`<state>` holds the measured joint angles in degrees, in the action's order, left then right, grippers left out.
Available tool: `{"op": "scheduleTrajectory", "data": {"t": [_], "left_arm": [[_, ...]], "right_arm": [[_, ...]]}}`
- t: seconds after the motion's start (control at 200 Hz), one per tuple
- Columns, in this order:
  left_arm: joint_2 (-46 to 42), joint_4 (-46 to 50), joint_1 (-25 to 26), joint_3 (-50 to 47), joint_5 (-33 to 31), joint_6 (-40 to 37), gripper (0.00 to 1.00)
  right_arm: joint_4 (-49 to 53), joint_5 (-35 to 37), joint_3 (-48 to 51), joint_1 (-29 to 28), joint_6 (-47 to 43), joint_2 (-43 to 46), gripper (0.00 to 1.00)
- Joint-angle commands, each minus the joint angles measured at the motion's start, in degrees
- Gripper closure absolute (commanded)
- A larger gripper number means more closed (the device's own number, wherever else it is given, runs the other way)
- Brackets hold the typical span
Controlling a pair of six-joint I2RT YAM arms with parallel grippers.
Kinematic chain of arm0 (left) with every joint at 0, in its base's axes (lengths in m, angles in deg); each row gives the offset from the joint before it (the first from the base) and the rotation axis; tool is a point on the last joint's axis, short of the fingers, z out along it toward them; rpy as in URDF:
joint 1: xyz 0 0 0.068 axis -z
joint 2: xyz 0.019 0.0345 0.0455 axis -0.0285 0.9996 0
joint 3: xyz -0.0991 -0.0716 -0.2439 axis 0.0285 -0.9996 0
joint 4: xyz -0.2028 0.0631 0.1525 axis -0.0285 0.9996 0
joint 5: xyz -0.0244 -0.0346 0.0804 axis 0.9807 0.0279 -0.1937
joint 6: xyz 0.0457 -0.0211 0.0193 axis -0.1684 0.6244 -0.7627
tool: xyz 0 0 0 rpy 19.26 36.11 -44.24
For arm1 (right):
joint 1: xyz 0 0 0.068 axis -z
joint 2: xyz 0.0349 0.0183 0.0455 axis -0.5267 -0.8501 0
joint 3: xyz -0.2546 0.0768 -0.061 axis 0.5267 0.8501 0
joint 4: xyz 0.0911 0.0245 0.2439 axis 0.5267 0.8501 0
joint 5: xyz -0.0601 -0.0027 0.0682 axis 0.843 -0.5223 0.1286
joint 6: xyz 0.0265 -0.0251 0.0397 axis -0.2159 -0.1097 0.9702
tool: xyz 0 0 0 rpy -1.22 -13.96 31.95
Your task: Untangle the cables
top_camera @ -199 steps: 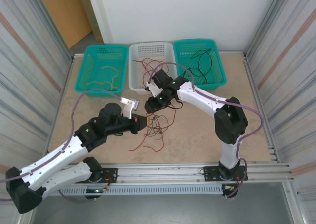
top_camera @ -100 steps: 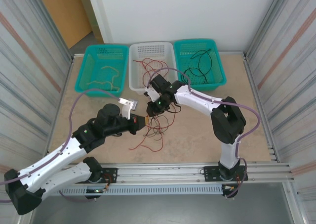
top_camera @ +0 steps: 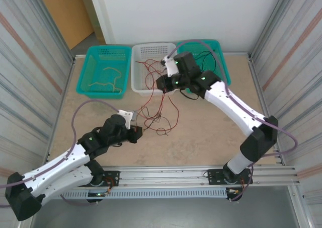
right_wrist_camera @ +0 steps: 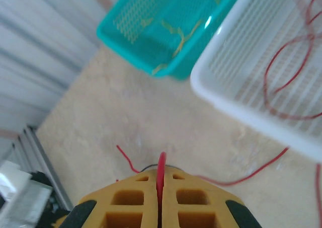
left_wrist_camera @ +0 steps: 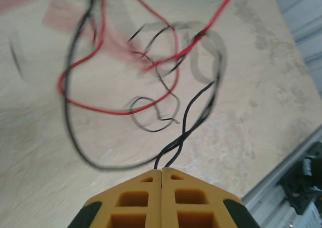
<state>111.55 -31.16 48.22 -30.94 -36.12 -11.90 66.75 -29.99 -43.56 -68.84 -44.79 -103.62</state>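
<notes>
The cables form a loose tangle (top_camera: 157,118) of red and black wire on the table's middle. My left gripper (top_camera: 139,133) sits at its near left side, shut on a black cable. In the left wrist view that black cable (left_wrist_camera: 174,146) runs twisted out of the shut gripper (left_wrist_camera: 161,170), with a red cable (left_wrist_camera: 103,110) looping beyond. My right gripper (top_camera: 161,84) hangs near the white basket's front edge. It is shut on a red cable (right_wrist_camera: 161,163) that stands pinched between the tips of the gripper (right_wrist_camera: 161,175). Red strands (top_camera: 162,101) stretch down from it to the tangle.
Three baskets line the back: a teal one (top_camera: 83,80) holding yellow-tan cables (top_camera: 108,82), a white one (top_camera: 136,73) holding red cables (top_camera: 151,67), and a teal one (top_camera: 226,73) holding black cables (top_camera: 207,62). Corrugated walls flank both sides, and a metal rail (top_camera: 191,175) runs along the near edge.
The right gripper has shut on a red cable and risen back toward the white basket, stretching the tangle. The left gripper has drawn slightly nearer and left, still gripping the black cable.
</notes>
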Motion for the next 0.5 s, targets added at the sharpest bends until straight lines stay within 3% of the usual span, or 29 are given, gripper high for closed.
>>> {"op": "scheduleTrajectory", "data": {"t": [0.0,0.25,0.446,0.496], "left_arm": [[-1.7,5.8,-0.1,-1.6,-6.9,4.7,1.00],[-6.2,12.9,-3.8,-3.7,-11.2,7.7,1.00],[-15.0,22.4,-13.8,-5.1,-9.3,8.6,1.00],[-17.0,22.5,-15.7,-6.2,-8.1,9.0,1.00]], "right_arm": [[-3.3,1.5,-3.7,3.5,2.5,3.1,0.97],[-4.3,0.4,-10.3,13.4,4.4,3.2,0.96],[-0.8,11.4,-11.5,17.1,1.7,3.5,1.00],[-1.3,10.6,-10.6,20.1,3.8,4.3,1.00]]}}
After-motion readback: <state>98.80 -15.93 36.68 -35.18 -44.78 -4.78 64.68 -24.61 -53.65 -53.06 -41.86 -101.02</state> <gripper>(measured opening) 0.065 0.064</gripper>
